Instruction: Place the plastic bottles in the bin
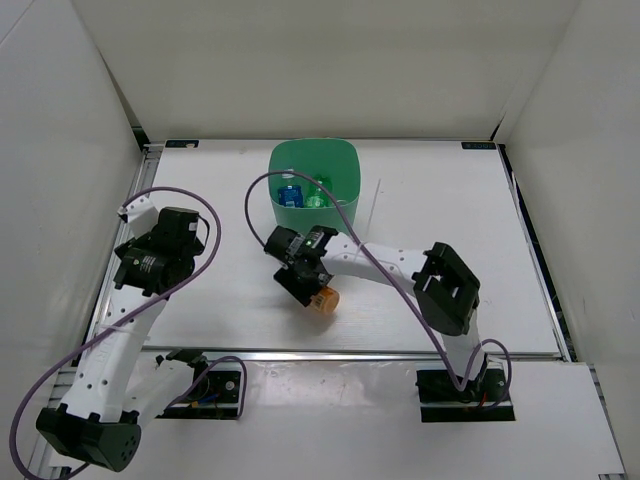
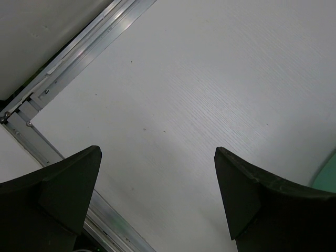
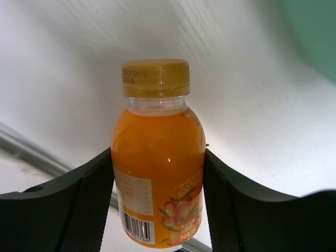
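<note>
Pads point(image 3: 89, 199) of my right tool point(image 3: 157, 163) pinch the orange bottle point(image 1: 325, 298) near the bin point(image 1: 340, 160); my left tool point(image 2: 157, 152) hangs open above the worktop point(image 2: 199, 79).

The orange bottle point(image 3: 157, 152) has a label point(image 3: 181, 210) that says "100%", just above a picture of fruit. Low on the label is a barcode point(image 3: 137, 227) with tiny numbers under it, too small to read. The yellow cap point(image 3: 156, 77) has small stamped print, too blurry to read.
</note>
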You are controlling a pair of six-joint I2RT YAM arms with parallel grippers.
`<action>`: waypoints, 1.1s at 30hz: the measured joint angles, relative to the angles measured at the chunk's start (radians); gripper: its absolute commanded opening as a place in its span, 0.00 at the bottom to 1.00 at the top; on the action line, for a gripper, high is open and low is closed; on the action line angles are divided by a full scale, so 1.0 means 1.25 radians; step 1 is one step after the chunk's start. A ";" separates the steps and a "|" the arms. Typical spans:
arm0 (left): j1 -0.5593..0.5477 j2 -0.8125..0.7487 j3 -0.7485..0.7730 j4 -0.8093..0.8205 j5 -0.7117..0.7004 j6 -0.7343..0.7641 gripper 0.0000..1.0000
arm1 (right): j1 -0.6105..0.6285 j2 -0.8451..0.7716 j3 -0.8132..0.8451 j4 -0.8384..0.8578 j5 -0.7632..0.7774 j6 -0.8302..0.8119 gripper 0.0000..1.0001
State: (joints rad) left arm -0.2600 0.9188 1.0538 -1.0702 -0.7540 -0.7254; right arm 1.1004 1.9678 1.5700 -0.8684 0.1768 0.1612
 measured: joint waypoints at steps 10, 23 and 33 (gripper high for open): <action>0.008 0.001 -0.038 -0.003 -0.034 -0.035 1.00 | 0.077 -0.088 0.424 -0.002 0.137 -0.034 0.22; 0.014 0.038 -0.037 -0.005 -0.059 -0.033 1.00 | -0.261 -0.087 0.645 0.093 0.081 0.004 1.00; 0.017 0.066 -0.040 -0.005 -0.060 -0.068 1.00 | -0.275 -0.105 0.577 0.004 -0.021 0.079 1.00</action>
State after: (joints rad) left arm -0.2386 1.0008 1.0039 -1.0767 -0.8295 -0.8108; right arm 0.7567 1.8370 2.2917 -0.8639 0.1501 0.2600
